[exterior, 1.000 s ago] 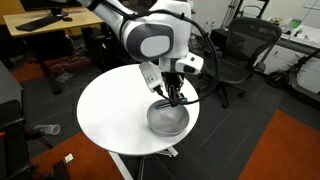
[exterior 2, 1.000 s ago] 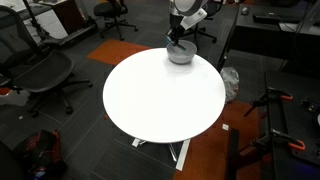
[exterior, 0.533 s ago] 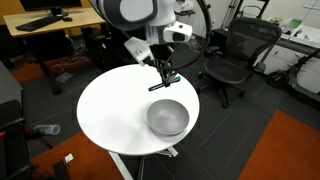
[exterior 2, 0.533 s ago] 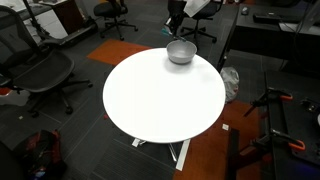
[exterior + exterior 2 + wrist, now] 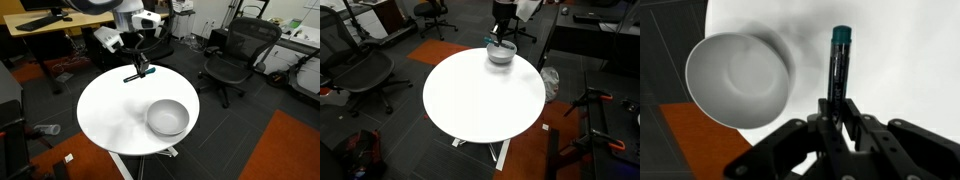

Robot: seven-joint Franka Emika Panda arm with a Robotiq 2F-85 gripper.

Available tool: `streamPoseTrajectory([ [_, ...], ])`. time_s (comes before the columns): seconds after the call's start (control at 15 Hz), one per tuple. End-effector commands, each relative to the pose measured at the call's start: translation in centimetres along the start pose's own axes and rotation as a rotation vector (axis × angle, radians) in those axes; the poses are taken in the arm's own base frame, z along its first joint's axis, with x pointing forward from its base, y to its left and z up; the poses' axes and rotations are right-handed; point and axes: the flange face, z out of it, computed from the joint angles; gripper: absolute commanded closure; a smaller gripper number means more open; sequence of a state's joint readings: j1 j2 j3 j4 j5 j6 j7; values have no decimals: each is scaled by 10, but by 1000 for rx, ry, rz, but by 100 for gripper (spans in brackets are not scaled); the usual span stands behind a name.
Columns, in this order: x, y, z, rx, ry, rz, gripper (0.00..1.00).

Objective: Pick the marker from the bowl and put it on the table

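Note:
My gripper (image 5: 139, 65) is shut on the teal-blue marker (image 5: 138, 73) and holds it level above the far part of the round white table (image 5: 110, 115). In the wrist view the marker (image 5: 838, 60) sticks out from between the jaws (image 5: 837, 112) over the white top. The grey bowl (image 5: 167, 118) stands empty near the table's edge, apart from the gripper; it also shows in the wrist view (image 5: 737, 80) and in an exterior view (image 5: 501, 53), where the gripper (image 5: 503, 28) hangs above and in front of it.
A wooden desk (image 5: 45, 22) stands behind the table. Black office chairs (image 5: 237, 55) (image 5: 360, 72) stand around it. An orange carpet patch (image 5: 285, 150) lies on the dark floor. Black stands (image 5: 600, 120) are beside the table.
My gripper has lifted the marker out of the bowl and carried it away from the bowl, across the table toward the desk side. The bowl has stayed in place.

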State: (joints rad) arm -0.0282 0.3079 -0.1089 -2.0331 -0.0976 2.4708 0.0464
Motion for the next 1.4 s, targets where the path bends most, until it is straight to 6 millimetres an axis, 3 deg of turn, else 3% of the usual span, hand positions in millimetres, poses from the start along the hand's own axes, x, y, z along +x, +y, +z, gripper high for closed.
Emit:
streamPoseTrajectory([
  [0.0, -31, -23, -5, 22, -15, -17, 95],
  [0.6, -68, -51, 44, 16, 15, 51, 95],
  [1.33, -75, -57, 114, -37, 0, 108, 95],
])
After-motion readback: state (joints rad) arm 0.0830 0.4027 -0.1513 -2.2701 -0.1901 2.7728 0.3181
